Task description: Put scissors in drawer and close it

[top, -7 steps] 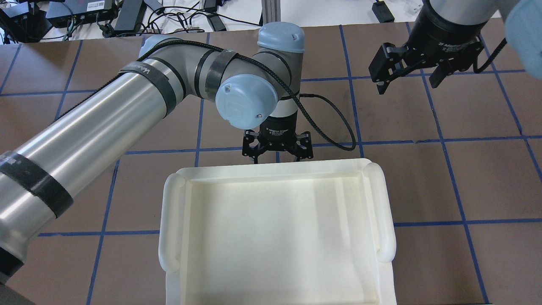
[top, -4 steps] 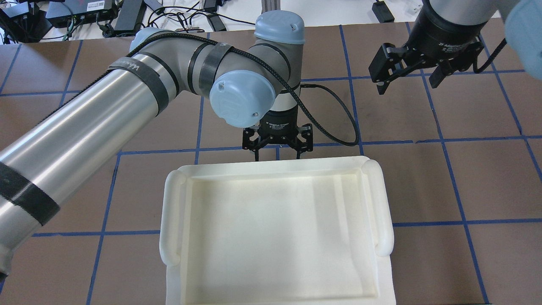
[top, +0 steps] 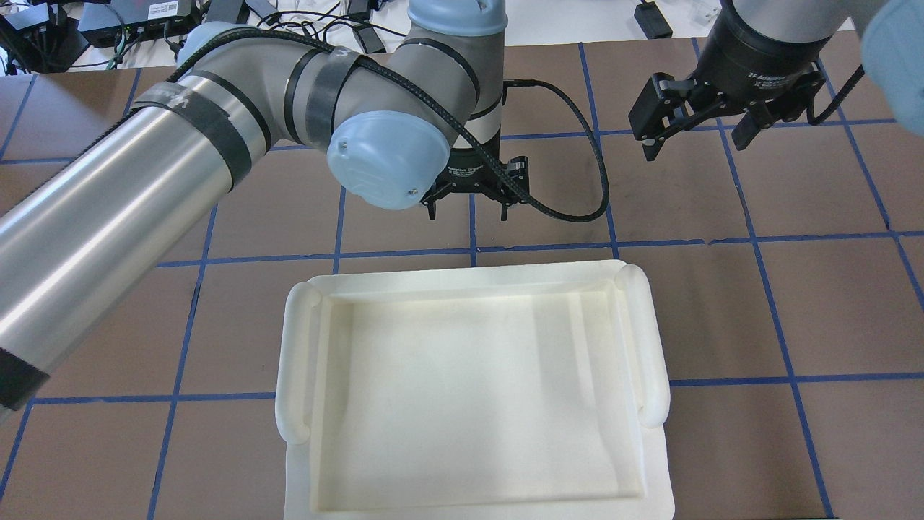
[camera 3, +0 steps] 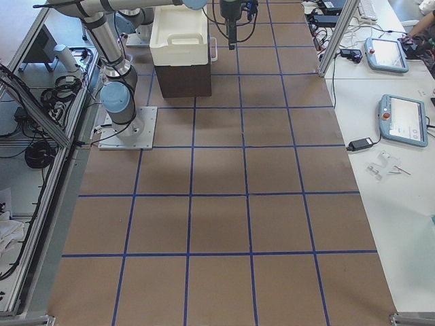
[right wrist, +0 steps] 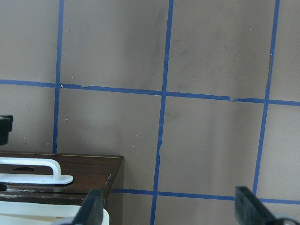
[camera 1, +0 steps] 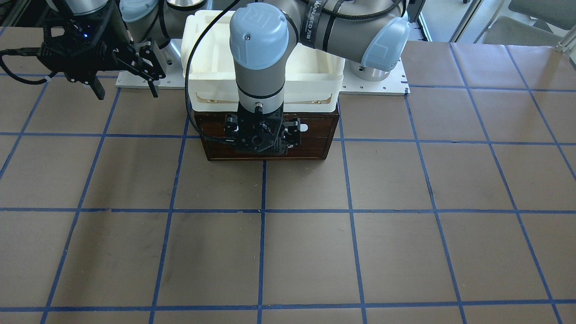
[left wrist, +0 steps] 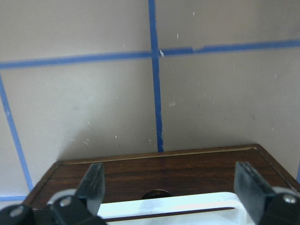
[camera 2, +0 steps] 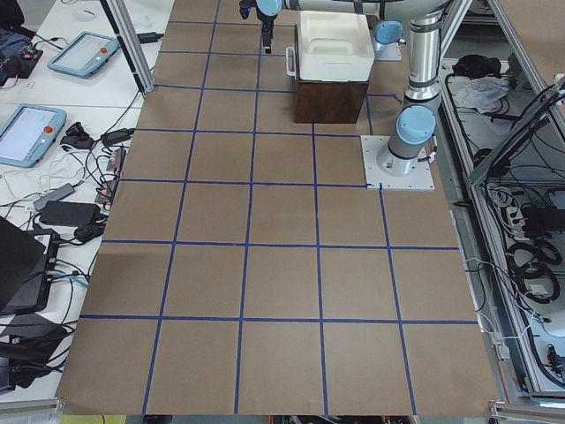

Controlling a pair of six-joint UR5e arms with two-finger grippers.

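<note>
The drawer [camera 1: 315,130] sits pushed in, its dark front flush with the cabinet under the white tray [top: 296,375]. Its white handle [left wrist: 173,204] is exposed. The left gripper [top: 469,209] hangs just before that front, jaws spread wide and gripping nothing (contact with the handle cannot be judged). The right gripper [top: 696,137] hovers well aside over the table [camera 1: 360,225], likewise released.

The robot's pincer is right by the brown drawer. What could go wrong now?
1. The open left pincer hangs close in front of the drawer, near its white handle; moving off crooked, a finger might hook the handle and tug the drawer open.
2. The scissors show in no view, so nobody can check they're inside.
3. A bump from the arm might shift the white tray sitting on top.
</note>
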